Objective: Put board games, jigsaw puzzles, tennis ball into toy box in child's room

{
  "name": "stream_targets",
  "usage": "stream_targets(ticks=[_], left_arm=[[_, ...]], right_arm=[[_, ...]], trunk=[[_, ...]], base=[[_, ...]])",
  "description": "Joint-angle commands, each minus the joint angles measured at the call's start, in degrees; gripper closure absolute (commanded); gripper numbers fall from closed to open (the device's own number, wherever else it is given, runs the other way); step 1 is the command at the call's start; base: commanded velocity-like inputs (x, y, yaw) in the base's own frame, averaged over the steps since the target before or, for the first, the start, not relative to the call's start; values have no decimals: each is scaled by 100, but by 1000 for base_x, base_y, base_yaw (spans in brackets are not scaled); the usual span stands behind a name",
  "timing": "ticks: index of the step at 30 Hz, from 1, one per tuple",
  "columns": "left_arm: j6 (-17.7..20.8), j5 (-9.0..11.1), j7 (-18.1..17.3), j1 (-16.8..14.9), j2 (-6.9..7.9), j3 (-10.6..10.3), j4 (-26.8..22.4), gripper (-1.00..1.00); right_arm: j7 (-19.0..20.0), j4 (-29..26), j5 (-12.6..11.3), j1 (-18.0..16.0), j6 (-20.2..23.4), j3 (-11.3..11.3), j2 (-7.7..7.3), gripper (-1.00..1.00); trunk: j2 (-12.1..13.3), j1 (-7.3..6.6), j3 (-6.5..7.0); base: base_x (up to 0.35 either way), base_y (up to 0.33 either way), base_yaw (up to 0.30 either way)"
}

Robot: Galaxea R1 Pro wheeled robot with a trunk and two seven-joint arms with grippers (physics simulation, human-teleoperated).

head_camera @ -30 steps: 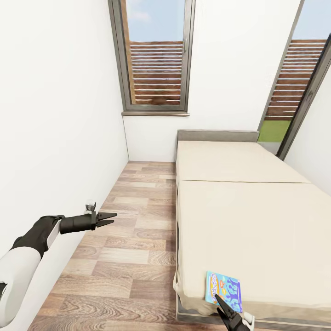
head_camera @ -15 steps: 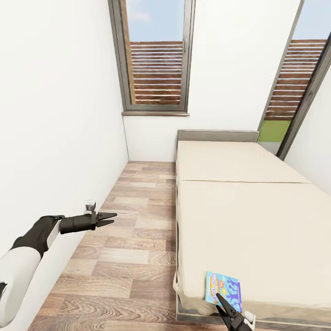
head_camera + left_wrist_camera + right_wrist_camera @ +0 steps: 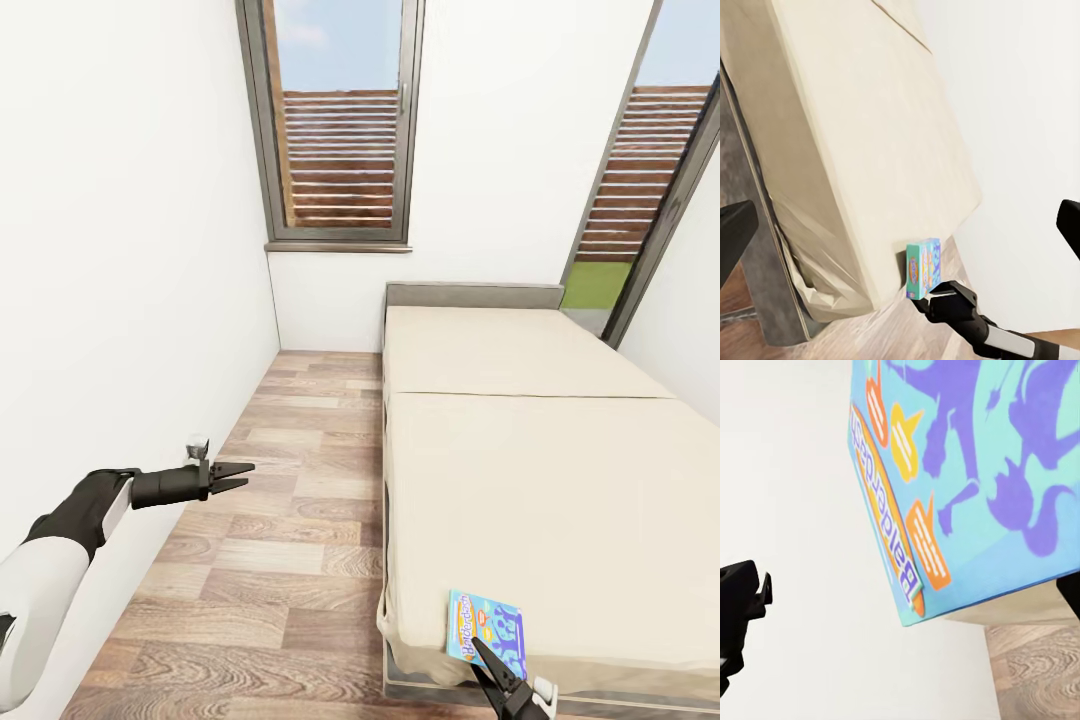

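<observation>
- The bed (image 3: 530, 470), with a cream two-part mattress on a dark grey frame, runs along the right side of a narrow room with white walls and a wood-plank floor (image 3: 280, 540).
- A small teal-blue board game (image 3: 486, 630) lies flat on the mattress at the bed's near corner, close to the edge. Its lid shows purple figures and orange and yellow speech bubbles.
- The right gripper (image 3: 490, 662) reaches up from the bottom of the head view, its tip over the near edge of the game box. In the right wrist view the box (image 3: 967, 480) lies between two dark fingers (image 3: 739, 600) set wide apart, so the jaws are open and hold nothing.
- The left gripper (image 3: 235, 475) hangs over the floor beside the left wall, well apart from the bed, its jaws parted and empty.
- Two windows (image 3: 340, 120) with wooden slats outside stand in the far wall.
</observation>
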Motion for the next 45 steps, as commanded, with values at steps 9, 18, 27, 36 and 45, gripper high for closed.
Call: stream_targets(ticks=[9,18,27,36,45], left_arm=[[60,8,-16,-3,5,5,0,-100],[60,12,-16,-3,-1,5,0,-100],[60,13,-8,-3,-2,2,0,-100],[60,13,-7,-3,-7,3,0,-100],[59,13,-7,-3,-11,2,0,-100]], right_arm=[[22,-380,-86,-6,-3,-81,-9,-100],[24,-373,-87,9,-11,-85,-43,-100],[16,-365,-87,11,-15,-85,-60,-100],[15,-364,-87,12,-15,-85,-59,-100],[15,-364,-87,12,-15,-85,-58,-100]], trunk=[[-2,-1,-4],[-2,-1,-4],[-2,-1,-4],[-2,-1,-4],[-2,-1,-4]], base=[[0,0,0],[0,0,0],[0,-76,0],[0,-43,0],[0,-49,0]])
